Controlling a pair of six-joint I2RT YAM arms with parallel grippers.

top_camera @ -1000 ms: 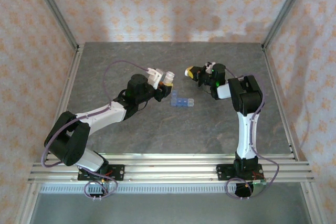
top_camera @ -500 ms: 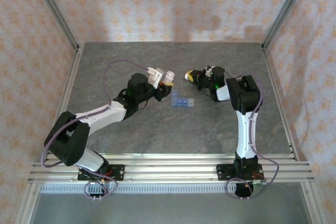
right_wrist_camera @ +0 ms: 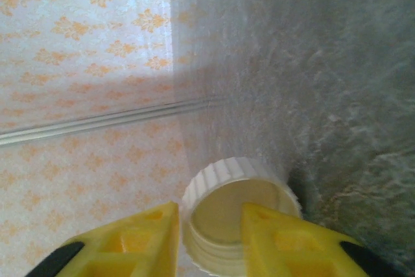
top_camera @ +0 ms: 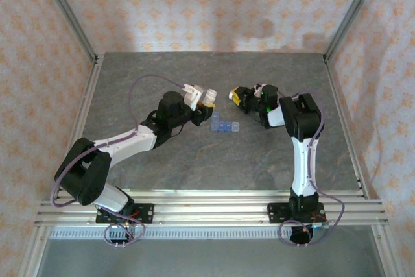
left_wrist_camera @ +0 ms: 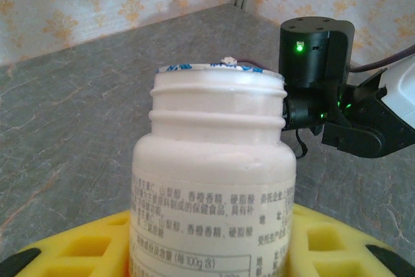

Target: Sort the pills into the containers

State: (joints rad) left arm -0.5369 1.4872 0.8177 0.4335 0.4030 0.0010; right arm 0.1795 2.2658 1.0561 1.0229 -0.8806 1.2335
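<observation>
Seemingly the cap [right_wrist_camera: 240,205] is off: my left pincer [left_wrist_camera: 207,251] pinches the white pill bottle [left_wrist_camera: 214,160] just beyond the light-blue pill box [top_camera: 224,125]. Whether my right pincer [right_wrist_camera: 211,225] grips the cap, I cannot tell. Next, leave the cap on the table.

Both arms reach inward, left hand [top_camera: 203,99] gripping a bottle [left_wrist_camera: 214,160], right hand [right_wrist_camera: 210,225] low (fingers [right_wrist_camera: 275,238] parted).

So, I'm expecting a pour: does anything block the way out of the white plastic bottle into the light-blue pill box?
Seemingly yes: a blue-printed seal covers the mouth of the white plastic bottle held by the left gripper, near the translucent light-blue pill box.
</observation>
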